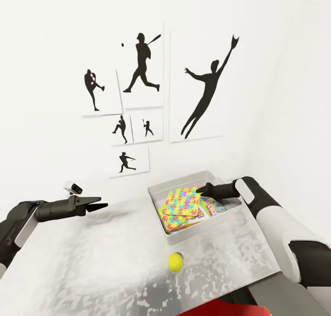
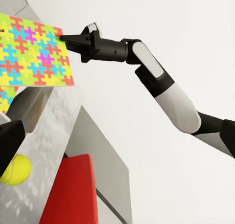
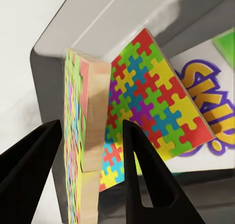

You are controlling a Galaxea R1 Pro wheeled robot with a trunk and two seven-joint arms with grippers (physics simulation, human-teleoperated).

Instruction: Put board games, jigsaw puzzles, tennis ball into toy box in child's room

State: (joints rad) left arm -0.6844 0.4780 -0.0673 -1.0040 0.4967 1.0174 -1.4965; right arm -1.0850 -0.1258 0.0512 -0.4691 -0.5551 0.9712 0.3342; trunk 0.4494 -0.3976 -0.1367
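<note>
Puzzle (image 1: 180, 202) in bright jigsaw print is hanging tilted over the toy box (image 1: 157, 193) in the head view, one corner pinched by the right tool (image 1: 201, 190); a second puzzle and a printed game are lying in the box under it. The box is sitting at the worktop's (image 1: 101, 256) far right corner by the wall. The ball (image 1: 175, 262) is waiting on the bare worktop in front of the box, well apart from both arms. The left tool (image 1: 102, 206) is hovering over the worktop's left part with nothing in it; its tips are slightly parted.

From the left wrist view, the right tool (image 2: 63, 38) is gripping the puzzle (image 2: 32, 50) at its corner, the square hanging tilted above the worktop, with the ball (image 2: 15, 169) close by the camera.

In the right wrist view, the fingers (image 3: 142, 175) are straddling the puzzle's (image 3: 83, 136) edge, the other puzzle (image 3: 147, 92) leaning just behind it inside the box (image 3: 98, 23).

Done well, the release probably calls for lowering the square until it is lying within the walls, then parting the fingers, so it is settling flat rather than propping on the rim.
</note>
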